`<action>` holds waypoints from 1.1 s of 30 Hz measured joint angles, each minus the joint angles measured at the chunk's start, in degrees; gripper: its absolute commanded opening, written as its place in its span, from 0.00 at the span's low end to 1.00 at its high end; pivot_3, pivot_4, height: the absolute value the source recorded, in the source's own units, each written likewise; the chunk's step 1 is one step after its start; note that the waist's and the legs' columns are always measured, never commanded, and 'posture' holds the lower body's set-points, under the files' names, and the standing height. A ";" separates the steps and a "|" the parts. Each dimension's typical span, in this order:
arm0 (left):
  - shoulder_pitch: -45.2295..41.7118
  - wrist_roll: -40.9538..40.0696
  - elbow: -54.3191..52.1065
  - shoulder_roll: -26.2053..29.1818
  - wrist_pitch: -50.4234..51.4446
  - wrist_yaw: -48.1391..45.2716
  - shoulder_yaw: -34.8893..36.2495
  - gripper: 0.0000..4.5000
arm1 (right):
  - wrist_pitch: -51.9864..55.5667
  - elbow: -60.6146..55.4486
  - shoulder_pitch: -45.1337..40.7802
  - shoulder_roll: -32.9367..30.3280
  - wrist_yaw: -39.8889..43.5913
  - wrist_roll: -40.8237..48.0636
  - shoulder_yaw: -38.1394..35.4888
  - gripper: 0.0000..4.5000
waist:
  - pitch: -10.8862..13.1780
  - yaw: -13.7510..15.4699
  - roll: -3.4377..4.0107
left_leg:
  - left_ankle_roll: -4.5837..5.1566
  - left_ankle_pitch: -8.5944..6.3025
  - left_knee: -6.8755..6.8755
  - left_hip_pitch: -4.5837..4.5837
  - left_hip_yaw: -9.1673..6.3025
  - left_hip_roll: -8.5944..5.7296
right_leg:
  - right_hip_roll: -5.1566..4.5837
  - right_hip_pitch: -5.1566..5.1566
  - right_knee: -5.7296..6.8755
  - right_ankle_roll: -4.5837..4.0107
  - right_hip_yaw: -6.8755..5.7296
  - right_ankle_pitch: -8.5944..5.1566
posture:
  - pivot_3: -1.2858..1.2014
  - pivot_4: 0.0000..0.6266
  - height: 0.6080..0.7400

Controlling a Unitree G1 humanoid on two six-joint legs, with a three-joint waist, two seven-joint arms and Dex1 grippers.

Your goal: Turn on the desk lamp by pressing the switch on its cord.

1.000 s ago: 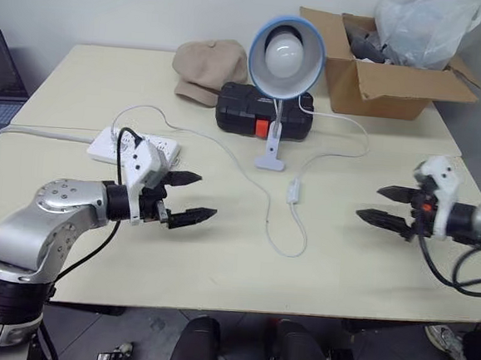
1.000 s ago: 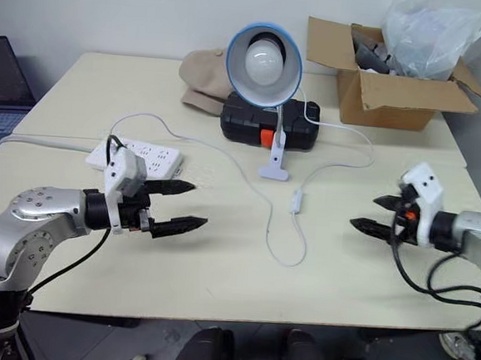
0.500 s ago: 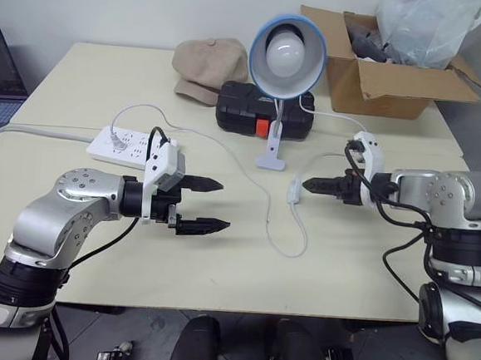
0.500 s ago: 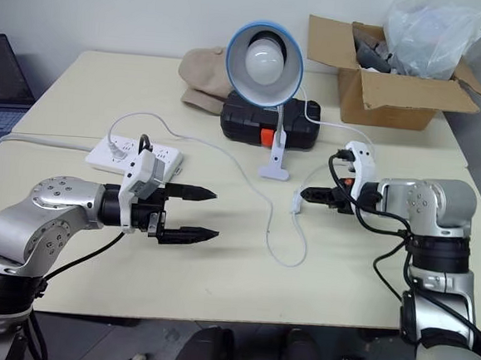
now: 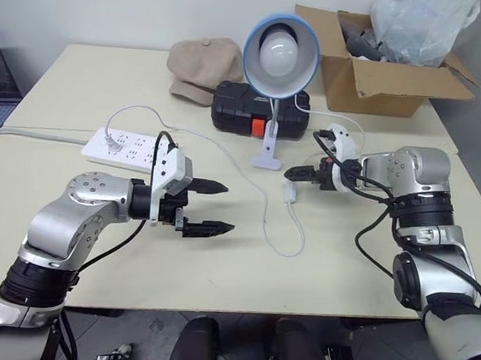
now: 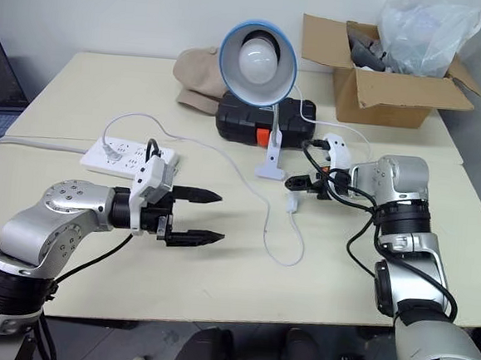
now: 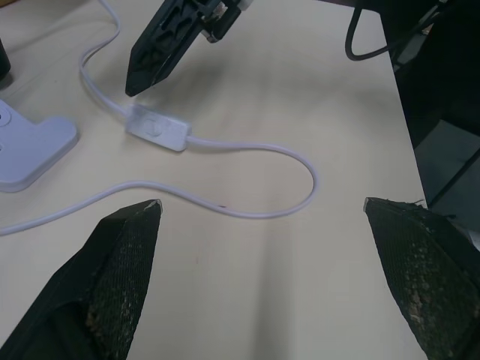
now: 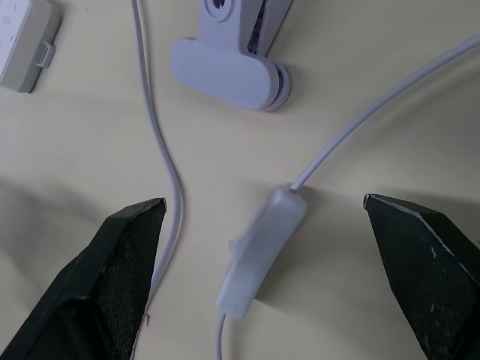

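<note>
Now the right end effector (image 5: 301, 176), having swung in from the bench (image 5: 217, 270) edge, hovers wide open and empty just beside the switch (image 5: 289, 192), ready to press; the left end effector (image 5: 213, 206) is open and empty too.

Right arm swung in over the switch

My right gripper (image 5: 301, 173) has come from the table's right edge leftward and farther in, now poised just above the switch (image 5: 290, 191), fingers spread. My left gripper (image 5: 214, 205) edged slightly right.
</note>
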 measured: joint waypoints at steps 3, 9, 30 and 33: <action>0.04 0.21 0.00 -0.31 -0.47 0.10 -0.01 1.00 | -0.75 2.93 -1.20 0.89 0.39 -0.83 0.51 0.99 | 0.00 -0.01 0.00 | 0.00 0.00 0.00 -0.01 0.00 0.00 | 0.00 0.00 -0.01 0.00 0.00 0.00 | 0.52 0.24 1.00; 0.12 0.96 -0.01 -1.06 -0.82 0.51 -0.06 1.00 | -3.06 8.10 -2.99 1.75 1.00 -3.30 1.61 0.99 | 0.00 -0.02 0.00 | 0.00 0.00 0.00 -0.01 0.00 0.00 | 0.00 0.00 -0.01 0.00 0.00 0.00 | 0.52 0.24 1.00; 1.48 1.46 -0.37 -2.01 -0.91 2.48 -0.09 1.00 | -4.28 11.73 -4.43 3.73 2.64 -6.56 1.62 0.55 | 0.00 -0.05 0.00 | 0.00 0.00 -0.02 0.00 0.00 0.00 | -0.01 0.00 0.00 0.00 0.01 0.00 | 0.52 0.24 1.00; 1.50 1.46 -0.46 -2.01 -0.92 2.54 -0.09 1.00 | -4.03 11.92 -4.43 4.12 2.77 -6.62 1.59 0.38 | 0.00 -0.06 0.00 | 0.00 0.00 -0.02 0.00 0.00 0.00 | 0.00 0.00 -0.01 0.00 0.01 0.00 | 0.52 0.24 1.00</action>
